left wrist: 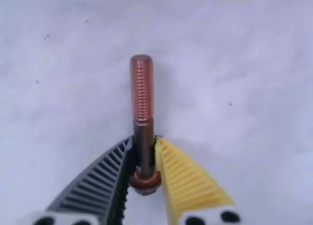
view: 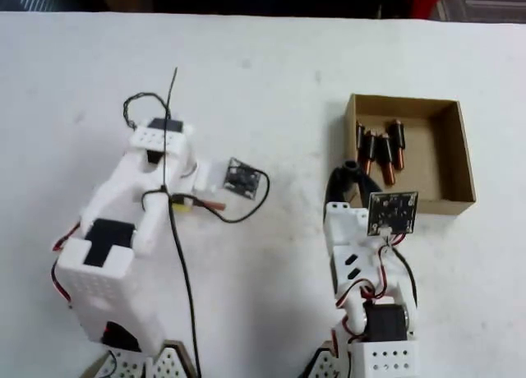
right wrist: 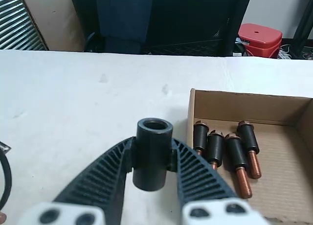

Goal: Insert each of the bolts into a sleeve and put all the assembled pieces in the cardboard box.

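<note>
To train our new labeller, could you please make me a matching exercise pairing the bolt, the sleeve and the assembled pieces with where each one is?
Things: 1 bare bolt; 2 empty sleeve; 3 four assembled pieces.
Places: A in the cardboard box; B in the left jaws; C in the right jaws.
Pairs: 1-B; 2-C; 3-A.

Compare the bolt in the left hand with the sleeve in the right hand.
The bolt is copper-coloured; the sleeve is black. The bolt is slim and threaded toward its tip; the sleeve is a thick hollow tube. The bolt juts out beyond the left hand; the sleeve stands upright in the right hand, bore up. Both are clamped, not yet joined.
</note>
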Motion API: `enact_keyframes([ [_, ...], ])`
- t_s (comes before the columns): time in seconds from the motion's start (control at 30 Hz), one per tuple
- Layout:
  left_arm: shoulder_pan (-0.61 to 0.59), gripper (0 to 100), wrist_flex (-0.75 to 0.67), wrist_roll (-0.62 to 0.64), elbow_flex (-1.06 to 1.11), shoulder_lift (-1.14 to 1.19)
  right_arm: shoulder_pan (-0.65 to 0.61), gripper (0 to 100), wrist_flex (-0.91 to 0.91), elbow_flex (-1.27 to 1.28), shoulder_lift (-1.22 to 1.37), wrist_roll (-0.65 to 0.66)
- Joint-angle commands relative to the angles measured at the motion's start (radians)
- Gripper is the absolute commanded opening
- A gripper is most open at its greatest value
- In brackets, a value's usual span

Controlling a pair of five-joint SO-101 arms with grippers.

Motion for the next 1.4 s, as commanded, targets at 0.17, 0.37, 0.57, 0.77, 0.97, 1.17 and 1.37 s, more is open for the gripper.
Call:
enact_keyframes([
  [0.17, 0.039, 12, -0.014, -0.006, 0.012, -0.064, 0.013, 1.7, -0.022, -0.012, -0.013, -0.005],
  [0.37, 0.041, 12, -0.005, -0.003, 0.014, -0.064, 0.013, 1.7, -0.022, -0.012, -0.013, -0.005],
  [0.57, 0.041, 12, -0.005, -0.002, 0.003, -0.074, 0.013, 1.7, -0.022, -0.012, -0.013, -0.005],
  [0.77, 0.044, 12, 0.02, 0.095, -0.077, -0.074, 0.013, 1.7, -0.022, -0.012, -0.013, -0.005],
  [0.97, 0.084, 12, 0.172, 0.109, -0.199, -0.073, 0.013, 1.7, -0.022, -0.012, -0.013, -0.005],
  [1.17, 0.116, 12, 0.341, 0.11, -0.315, -0.073, 0.013, 1.7, -0.022, -0.012, -0.013, -0.005],
  [1.37, 0.107, 12, 0.519, 0.316, -0.523, -0.074, 0.013, 1.7, -0.022, -0.012, -0.013, -0.005],
])
